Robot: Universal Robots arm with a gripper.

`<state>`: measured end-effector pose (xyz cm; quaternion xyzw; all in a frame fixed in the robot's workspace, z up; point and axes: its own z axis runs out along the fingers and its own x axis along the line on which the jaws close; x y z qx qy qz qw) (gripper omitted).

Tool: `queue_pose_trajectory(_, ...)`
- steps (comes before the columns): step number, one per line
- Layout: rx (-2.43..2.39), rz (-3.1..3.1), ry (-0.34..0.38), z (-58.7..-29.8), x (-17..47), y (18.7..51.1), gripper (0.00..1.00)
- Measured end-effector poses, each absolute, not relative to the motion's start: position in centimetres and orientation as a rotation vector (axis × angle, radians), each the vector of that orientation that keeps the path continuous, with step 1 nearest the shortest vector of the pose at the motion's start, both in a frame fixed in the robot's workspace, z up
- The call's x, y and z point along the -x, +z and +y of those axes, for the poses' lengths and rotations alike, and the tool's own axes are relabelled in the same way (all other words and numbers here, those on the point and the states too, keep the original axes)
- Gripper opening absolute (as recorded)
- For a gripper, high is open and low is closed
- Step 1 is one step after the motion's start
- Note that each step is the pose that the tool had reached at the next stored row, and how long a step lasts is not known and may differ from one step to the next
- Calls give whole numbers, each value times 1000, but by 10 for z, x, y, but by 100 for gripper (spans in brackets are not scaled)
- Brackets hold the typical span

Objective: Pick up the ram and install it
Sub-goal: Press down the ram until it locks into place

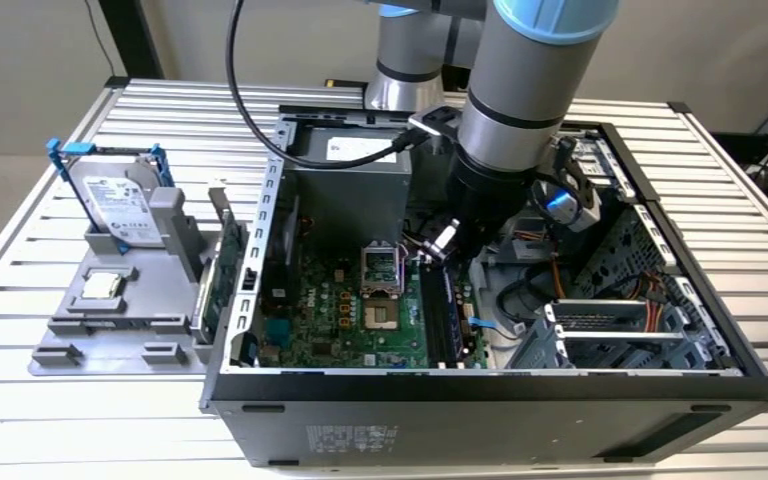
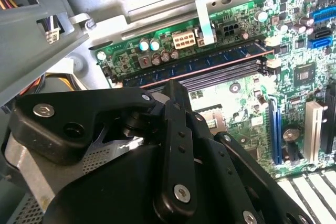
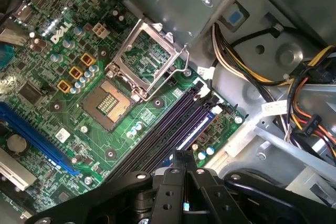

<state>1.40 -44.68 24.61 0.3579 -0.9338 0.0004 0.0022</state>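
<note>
The ram is a long narrow stick standing on edge in a memory slot of the green motherboard, inside the open computer case. In the second wrist view the ram shows its row of dark blue chips beside the empty dark slots. My gripper hangs low in the case over the far end of that slot row. Its black fingers are pressed together in both wrist views, the tips just above the slots with nothing between them. Whether the tips touch the ram is hidden.
A silver hard drive with blue rails, a small chip and a green expansion card sit on a grey holder at the exterior view's left. The CPU socket stands open. Cable bundles and a drive cage crowd the case's other side.
</note>
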Motion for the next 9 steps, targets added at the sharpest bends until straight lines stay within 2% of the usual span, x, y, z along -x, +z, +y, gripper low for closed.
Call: queue_pose_trajectory(9, -1218, -2889, 10, -447, -14, 245, 0)
